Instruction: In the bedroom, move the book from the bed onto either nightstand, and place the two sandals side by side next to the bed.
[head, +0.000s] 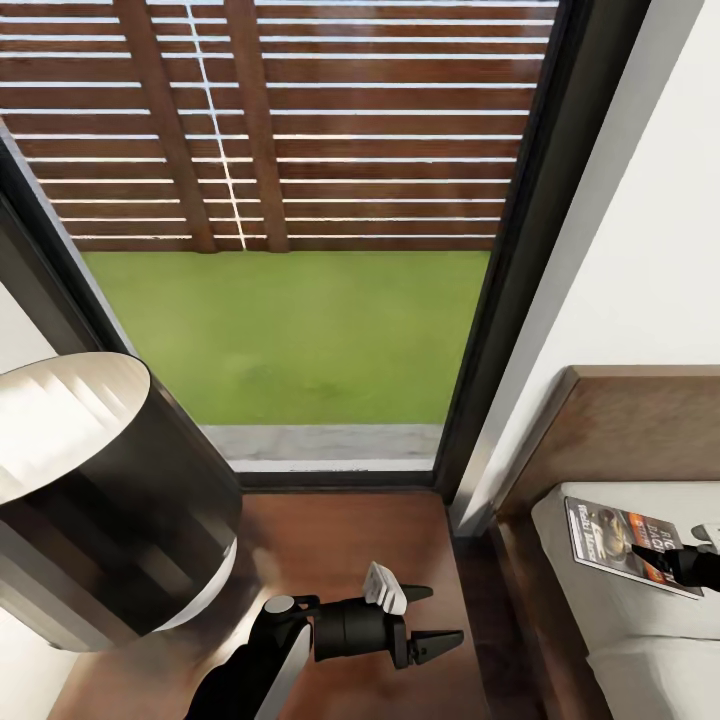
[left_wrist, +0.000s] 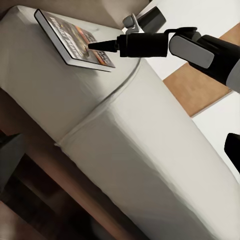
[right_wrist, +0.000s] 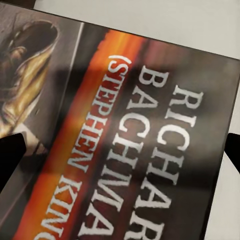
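Observation:
The book (head: 618, 540) lies flat on the pale mattress of the bed (head: 620, 640), close to the dark wood headboard. My right gripper (head: 650, 555) hovers right over its cover, open, one dark fingertip (left_wrist: 95, 45) at the orange band. Up close, the white "RICHARD BACHMAN" lettering of the book (right_wrist: 150, 135) runs between the two spread fingertips (right_wrist: 10, 160). My left gripper (head: 435, 615) hangs open and holding nothing above the reddish-brown nightstand (head: 330, 540). From it I look across at the book (left_wrist: 72, 42) and the mattress (left_wrist: 140, 150). The sandals are out of view.
A large drum-shaded lamp (head: 100, 500) stands on the nightstand's left part. A tall dark-framed window (head: 290, 330) faces lawn and a slatted wooden fence. A narrow gap (head: 478, 590) separates nightstand and bed frame. White wall rises behind the headboard (head: 620, 420).

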